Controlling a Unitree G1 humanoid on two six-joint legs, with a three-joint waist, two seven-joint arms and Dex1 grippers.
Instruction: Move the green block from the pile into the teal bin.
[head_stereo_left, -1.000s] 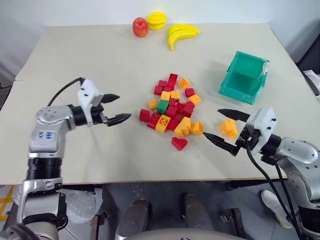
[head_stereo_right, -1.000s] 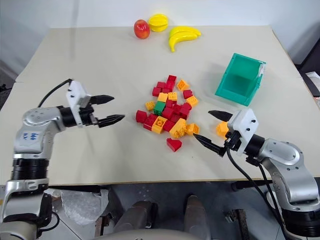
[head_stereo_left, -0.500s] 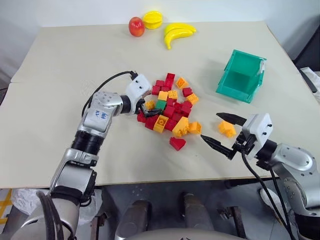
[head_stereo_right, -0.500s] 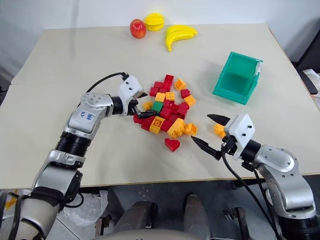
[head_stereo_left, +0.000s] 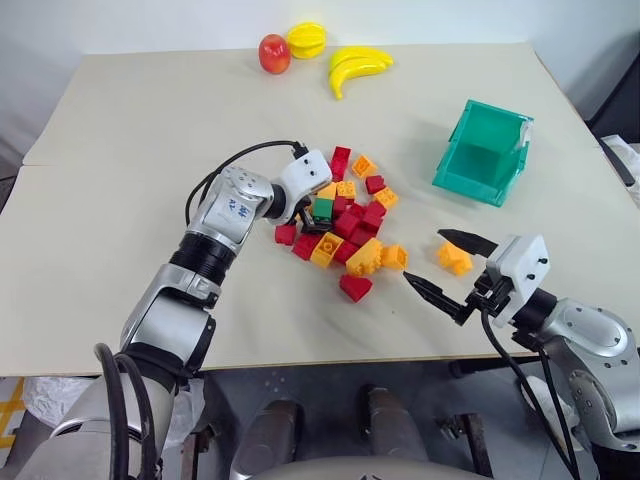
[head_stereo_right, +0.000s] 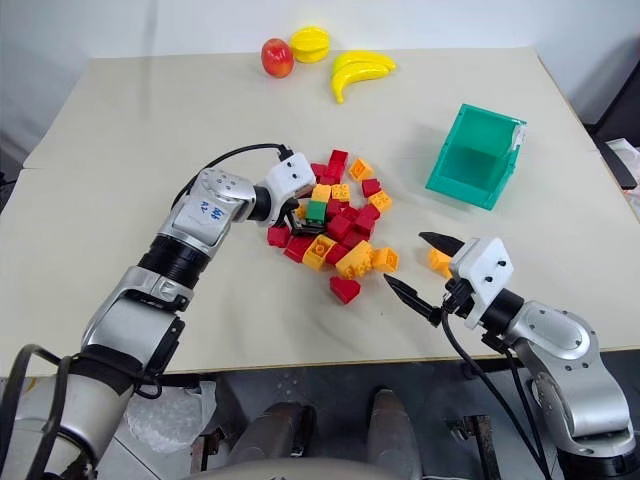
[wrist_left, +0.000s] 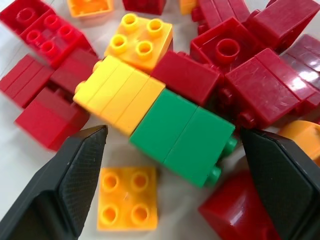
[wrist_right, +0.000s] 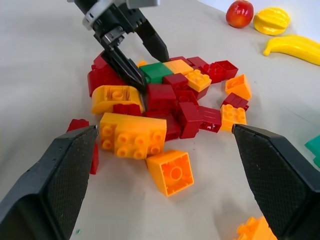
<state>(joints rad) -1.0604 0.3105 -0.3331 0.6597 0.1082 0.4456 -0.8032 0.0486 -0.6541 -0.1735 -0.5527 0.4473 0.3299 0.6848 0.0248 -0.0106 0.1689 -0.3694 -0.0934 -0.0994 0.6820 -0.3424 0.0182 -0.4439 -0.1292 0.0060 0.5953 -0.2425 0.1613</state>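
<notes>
The left gripper (wrist_left: 170, 165) is down in the pile (head_stereo_left: 345, 220), its jaws wide open with one black finger on each side of the green block (wrist_left: 182, 135); neither finger looks to be touching it. The green block lies on its side at the left edge of the pile, pressed against a yellow brick (wrist_left: 120, 100) on one side and dark red bricks on the other, with a small orange brick (wrist_left: 127, 205) just beside it on the table (head_stereo_left: 150, 130).

The right gripper (head_stereo_left: 450, 268) hangs above the near right part of the table, jaws spread wide and empty, pointing left toward the pile. A lone orange brick (head_stereo_left: 456, 259) sits between its fingers' line and the teal bin (head_stereo_left: 484, 153), near the far finger.

The bin stands well apart from the pile, to the far right, turned a little with its opening facing up. At the far edge of the table lie a red apple (head_stereo_left: 274, 53), a yellow fruit (head_stereo_left: 308, 39) and bananas (head_stereo_left: 358, 66).
</notes>
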